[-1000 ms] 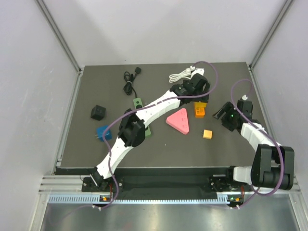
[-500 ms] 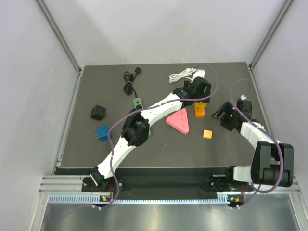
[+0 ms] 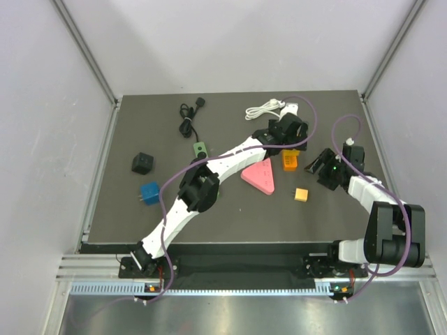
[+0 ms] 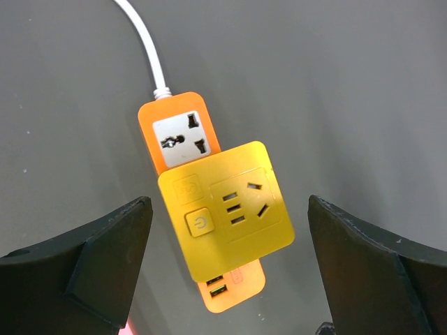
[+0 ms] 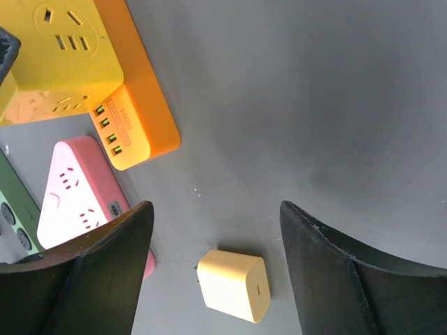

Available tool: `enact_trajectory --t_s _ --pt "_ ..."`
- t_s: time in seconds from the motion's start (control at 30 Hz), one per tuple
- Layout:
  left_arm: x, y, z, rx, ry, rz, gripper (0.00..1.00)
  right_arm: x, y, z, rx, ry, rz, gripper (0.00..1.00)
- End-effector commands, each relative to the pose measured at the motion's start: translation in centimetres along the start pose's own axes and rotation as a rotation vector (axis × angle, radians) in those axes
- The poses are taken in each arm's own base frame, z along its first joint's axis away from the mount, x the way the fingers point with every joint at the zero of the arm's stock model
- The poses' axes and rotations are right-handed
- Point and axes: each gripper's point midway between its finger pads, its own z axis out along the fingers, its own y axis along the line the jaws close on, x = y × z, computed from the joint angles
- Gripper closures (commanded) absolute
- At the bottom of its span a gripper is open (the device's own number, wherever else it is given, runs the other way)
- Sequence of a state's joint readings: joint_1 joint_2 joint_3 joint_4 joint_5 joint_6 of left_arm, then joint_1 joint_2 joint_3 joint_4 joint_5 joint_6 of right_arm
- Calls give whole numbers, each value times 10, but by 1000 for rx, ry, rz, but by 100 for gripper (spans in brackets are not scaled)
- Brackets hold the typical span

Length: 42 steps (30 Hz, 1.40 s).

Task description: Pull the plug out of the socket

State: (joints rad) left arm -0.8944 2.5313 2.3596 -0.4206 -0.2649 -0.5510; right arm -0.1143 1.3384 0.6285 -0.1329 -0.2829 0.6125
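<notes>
Yellow square plastic plug adapter (image 4: 225, 209) sits seated on the orange plastic power strip (image 4: 167, 103), covering the strip's middle and lying slightly askew to it; centre of the left wrist frame, right of centre in the top view. One white universal socket shows bare above it, USB ports below. White cable (image 4: 143, 42) leaves the strip toward the upper left of the frame. Left pincer (image 4: 230, 241) hangs directly over the adapter, jaws wide, one finger well out to each side, touching nothing. Right pincer (image 5: 216, 209) is just to the right of the strip, jaws moderately apart and empty; a cream cube charger (image 5: 234, 285) lies loose on the dark grey counter (image 4: 349, 84) below it, a pink triangular socket block (image 5: 70, 195) at lower left. Judgement: plug not yet pulled. Left to do: grip adapter, steady strip, lift apart.
</notes>
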Motion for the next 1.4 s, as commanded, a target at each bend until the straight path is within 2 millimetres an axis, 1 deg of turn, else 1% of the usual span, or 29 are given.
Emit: enact_trajectory --t_s 0.0,0.2,0.23,0.3,0.33,0.37,0.43,0.47,0.53,0.57,0.6,0.63,0.67,0.7,0.73,0.77,0.8,0.83,0.87,0.9,0.93,0.97,1.0,1.03,1.13,1.2,1.23,1.27,1.37 --pt "-5 -9 8 40 -29 -37 4 -21 19 -3 -58 -59 -48 28" --pt "2 -5 12 42 -4 -34 17 -21 27 -4 -101 -55 -82 25" --pt "2 -5 12 47 -1 -35 21 -19 31 -4 -120 -42 -89 25" --pt "3 -2 13 46 8 -40 26 -18 35 -2 -143 -34 -101 22" --pt "5 0 13 42 17 -38 30 -15 38 -2 -163 -19 -110 21" --pt "6 1 13 41 24 -41 37 -13 38 0 -170 -8 -114 20" --pt "5 5 12 42 36 -48 45 -10 44 0 -200 7 -124 18" --pt "8 7 12 48 51 -52 51 -7 44 2 -208 19 -125 17" --pt "3 9 9 56 56 -65 57 -4 48 4 -226 30 -128 16" --pt "7 9 8 65 71 -67 62 -3 49 5 -227 36 -123 16" --pt "1 10 5 72 68 -78 69 -2 49 6 -228 43 -120 15" --pt "2 11 4 77 73 -81 76 -4 54 6 -236 42 -114 15" --pt "4 11 3 88 88 -88 80 -9 57 8 -248 29 -114 15" --pt "1 12 0 93 88 -92 91 -9 58 9 -252 31 -111 16" --pt "1 14 -1 93 94 -97 98 -12 62 9 -261 22 -99 16" --pt "4 15 -1 92 105 -98 100 -12 64 11 -266 22 -94 17" --pt "0 14 -5 102 102 -101 100 -15 68 12 -277 12 -92 18" --pt "0 14 -6 107 106 -103 100 -16 73 13 -285 10 -86 18" --pt "3 16 -7 106 114 -105 100 -16 73 17 -280 15 -79 19" --pt "-2 17 -9 112 105 -117 100 -17 76 19 -282 15 -79 20" --pt "3 19 -10 118 122 -121 100 -19 84 21 -290 13 -85 20" --pt "3 19 -10 124 126 -128 100 -16 83 27 -282 28 -86 21" --pt "-2 20 -12 130 121 -142 100 -16 87 29 -285 29 -92 22" --pt "1 23 -12 128 131 -148 100 -21 87 32 -276 14 -97 23" --pt "0 23 -15 158 148 -170 100 -24 80 43 -248 6 -100 24" --pt "0 25 -16 173 156 -187 100 -24 78 50 -239 4 -101 26" --pt "3 26 -16 175 165 -193 100 -21 76 54 -241 15 -92 27" --pt "3 25 -16 188 170 -206 100 -21 77 55 -250 14 -89 31" --pt "2 24 -19 208 178 -221 100 -20 75 60 -255 15 -94 37"
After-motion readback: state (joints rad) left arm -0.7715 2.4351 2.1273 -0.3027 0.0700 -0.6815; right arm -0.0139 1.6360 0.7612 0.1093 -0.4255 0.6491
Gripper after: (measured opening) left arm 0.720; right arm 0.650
